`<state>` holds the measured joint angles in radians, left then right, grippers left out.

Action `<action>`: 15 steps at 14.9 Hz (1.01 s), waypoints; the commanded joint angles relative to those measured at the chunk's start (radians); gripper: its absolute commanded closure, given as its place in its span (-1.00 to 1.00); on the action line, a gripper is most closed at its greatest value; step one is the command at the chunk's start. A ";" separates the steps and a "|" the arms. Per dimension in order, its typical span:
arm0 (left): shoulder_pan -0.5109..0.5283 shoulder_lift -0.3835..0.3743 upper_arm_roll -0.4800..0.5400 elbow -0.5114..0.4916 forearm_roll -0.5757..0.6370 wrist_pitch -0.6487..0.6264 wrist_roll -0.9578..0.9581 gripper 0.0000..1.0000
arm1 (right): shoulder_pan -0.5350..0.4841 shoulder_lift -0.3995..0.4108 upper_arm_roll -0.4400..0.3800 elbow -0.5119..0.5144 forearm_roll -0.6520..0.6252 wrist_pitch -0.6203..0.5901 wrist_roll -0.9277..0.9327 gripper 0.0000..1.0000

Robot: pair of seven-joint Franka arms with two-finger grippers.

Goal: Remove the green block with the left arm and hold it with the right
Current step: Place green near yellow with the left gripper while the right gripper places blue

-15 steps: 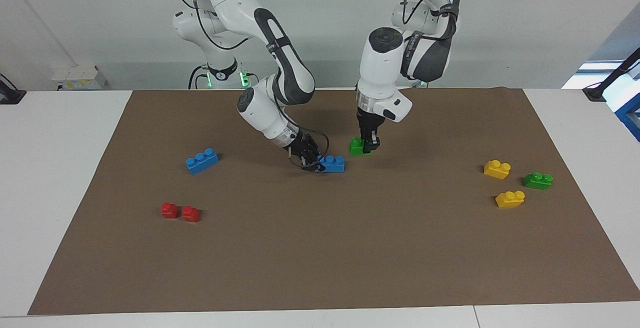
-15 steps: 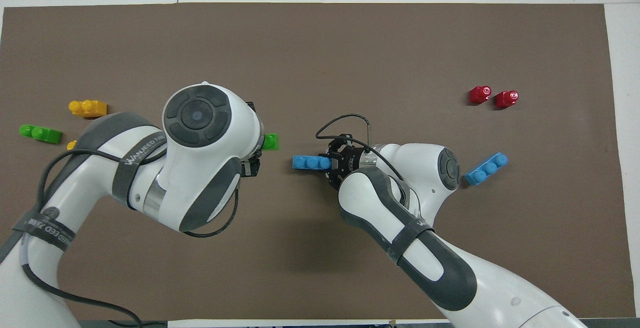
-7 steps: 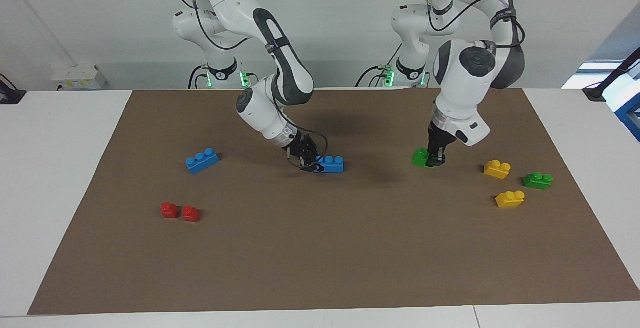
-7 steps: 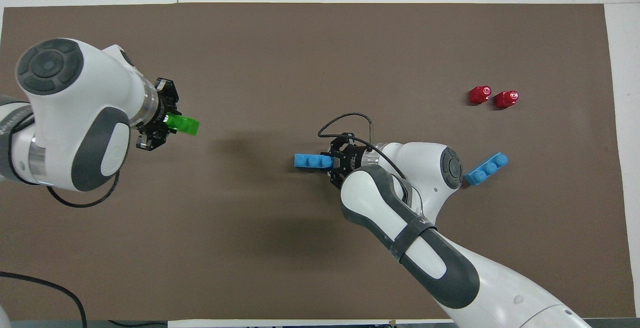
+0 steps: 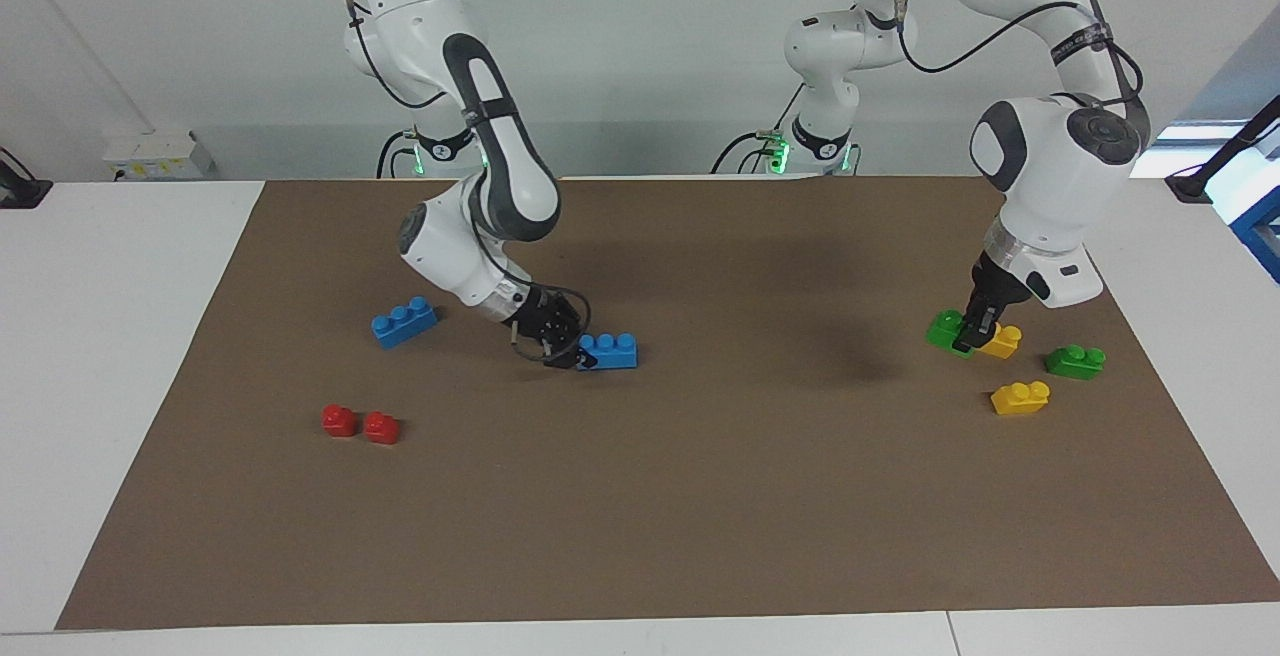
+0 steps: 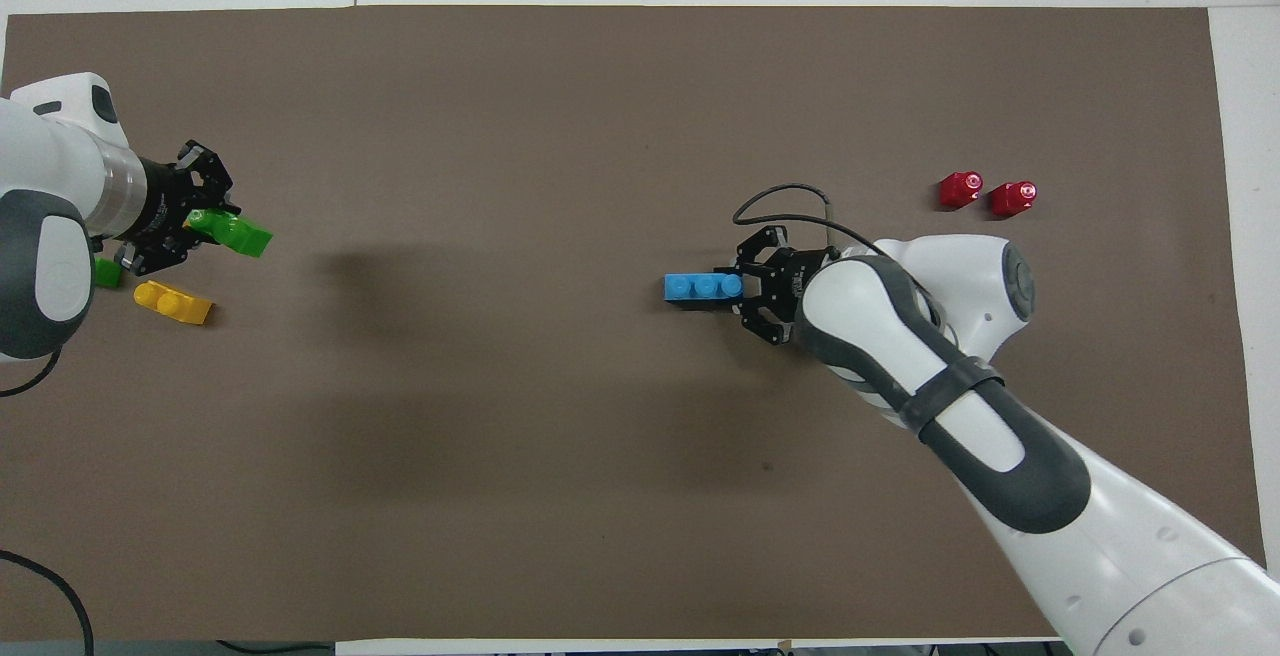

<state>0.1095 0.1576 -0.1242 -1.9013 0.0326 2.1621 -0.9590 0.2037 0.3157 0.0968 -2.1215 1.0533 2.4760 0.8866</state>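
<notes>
My left gripper (image 5: 963, 335) is shut on a green block (image 5: 944, 328) and holds it well above the brown mat (image 5: 700, 496), near a yellow brick (image 5: 1004, 339). In the overhead view the left gripper (image 6: 203, 226) grips one end of this green block (image 6: 238, 234). A second green block (image 5: 1075, 361) lies on the mat toward the left arm's end; my left arm partly hides it in the overhead view (image 6: 106, 272). My right gripper (image 5: 568, 352) is shut on one end of a blue three-stud brick (image 5: 611, 350) at the mat's middle, as the overhead view shows (image 6: 748, 287).
Another yellow brick (image 5: 1020, 397) lies farther from the robots than the first. A second blue brick (image 5: 403, 322) and two red blocks (image 5: 339, 420) (image 5: 381, 427) lie toward the right arm's end. White table surrounds the mat.
My left gripper carried the green block from the middle to the left arm's end, near the yellow bricks. My right gripper slid the blue brick toward the right arm's end.
</notes>
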 commanded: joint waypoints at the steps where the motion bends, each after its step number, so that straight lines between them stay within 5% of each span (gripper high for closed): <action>1: 0.027 0.037 -0.009 -0.028 -0.016 0.086 0.074 1.00 | -0.140 -0.006 0.008 -0.006 -0.119 -0.089 -0.099 1.00; 8: 0.039 0.164 -0.008 -0.021 0.004 0.217 0.106 1.00 | -0.391 -0.018 0.008 0.031 -0.343 -0.305 -0.219 1.00; 15: 0.041 0.207 -0.008 0.001 0.052 0.239 0.123 1.00 | -0.451 -0.007 0.008 0.087 -0.401 -0.367 -0.229 1.00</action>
<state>0.1377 0.3332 -0.1243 -1.9267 0.0622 2.3844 -0.8586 -0.2282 0.2957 0.0937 -2.0584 0.6772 2.1290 0.6724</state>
